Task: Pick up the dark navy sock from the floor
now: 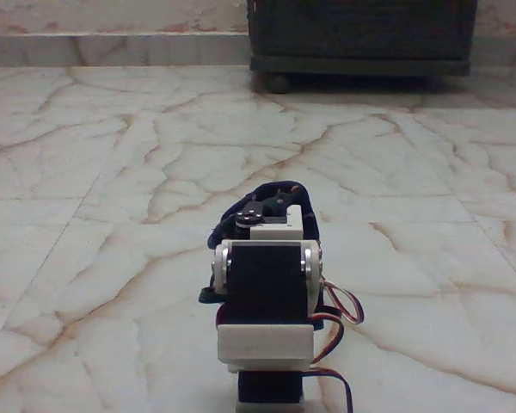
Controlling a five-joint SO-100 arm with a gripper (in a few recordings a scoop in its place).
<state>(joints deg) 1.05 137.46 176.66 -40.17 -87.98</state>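
The dark navy sock point(223, 226) shows as a rumpled dark blue rim curving around the top and both sides of the arm's front end, hanging at the gripper, up off the marble floor point(112, 172). The white and black arm stands at the bottom centre, seen from behind. Its gripper point(273, 206) points away from the camera into the sock. The wrist blocks and the sock hide the fingers, so whether they hold the fabric is unclear. A small bit of dark blue also peeks out at the arm's lower left point(208, 295).
A dark cabinet point(361, 34) on a round foot point(278, 83) stands at the back right. A low marble step point(112, 47) runs along the back left. Red, black and yellow wires point(340, 314) loop out at the arm's right side. Bare tiles spread left and right.
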